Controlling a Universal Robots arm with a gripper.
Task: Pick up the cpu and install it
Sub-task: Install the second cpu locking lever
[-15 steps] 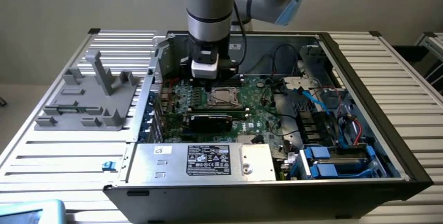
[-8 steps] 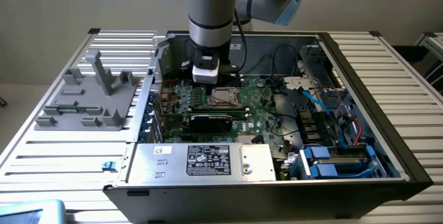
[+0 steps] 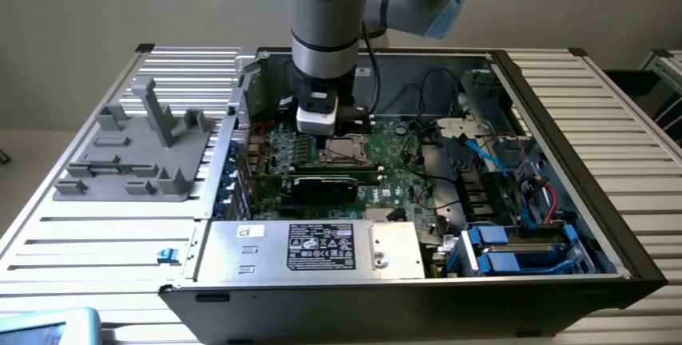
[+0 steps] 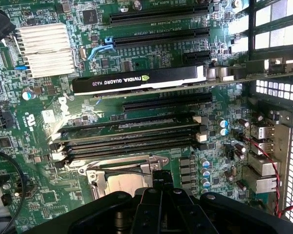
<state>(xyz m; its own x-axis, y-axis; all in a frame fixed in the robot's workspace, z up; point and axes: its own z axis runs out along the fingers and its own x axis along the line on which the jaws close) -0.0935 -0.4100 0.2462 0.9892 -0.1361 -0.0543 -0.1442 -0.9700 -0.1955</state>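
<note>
presently the end effector (image 3: 332,132), fingers pressed together, hangs just above the metal socket frame (image 3: 346,150) at centre frame inside the open computer case (image 3: 596,201).

Soft, even room light fills the exterior view, leaving the computer case (image 3: 426,281) front dark. In the wrist view, daylight blows out white through the perforated case wall (image 4: 288,161); the heatsink (image 4: 44,51) glares and nearby parts blur
</note>
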